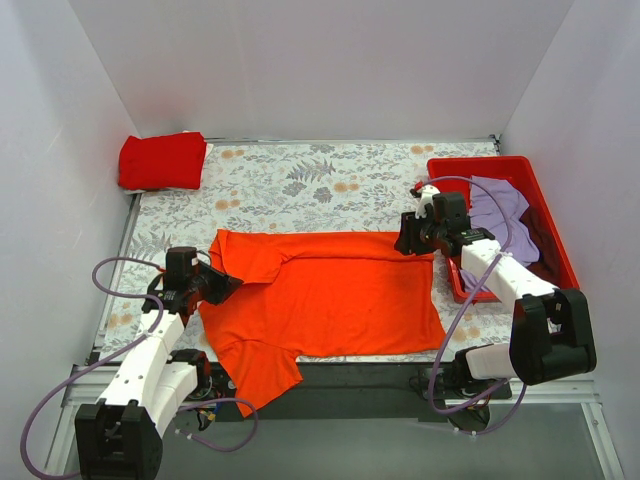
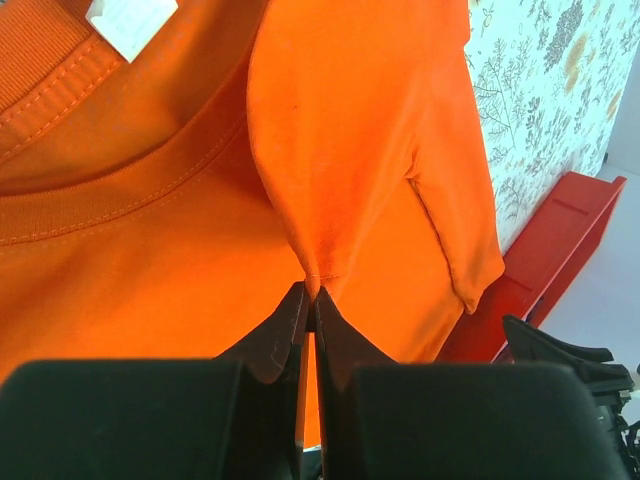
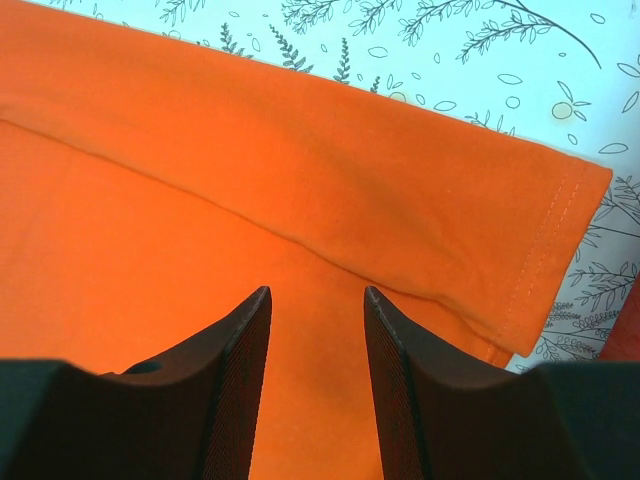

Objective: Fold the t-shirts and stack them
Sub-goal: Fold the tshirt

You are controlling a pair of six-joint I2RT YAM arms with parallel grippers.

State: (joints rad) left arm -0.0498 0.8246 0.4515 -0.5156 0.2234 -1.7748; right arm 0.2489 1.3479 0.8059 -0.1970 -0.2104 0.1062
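Lying on floral tablecloth: orange t-shirt; white walls around.

A lab-style test cell: blank white walls box in a floral-covered table.

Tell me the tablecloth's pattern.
Pale tablecloth printed with grey leaves and orange flowers; clearest from the top camera.

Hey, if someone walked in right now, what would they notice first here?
The bright orange t-shirt, spread across the middle of the floral table. The left claw pinches its cloth at the collar end; the right claw hangs open over the hem end. A folded red t-shirt sits in the far left corner.
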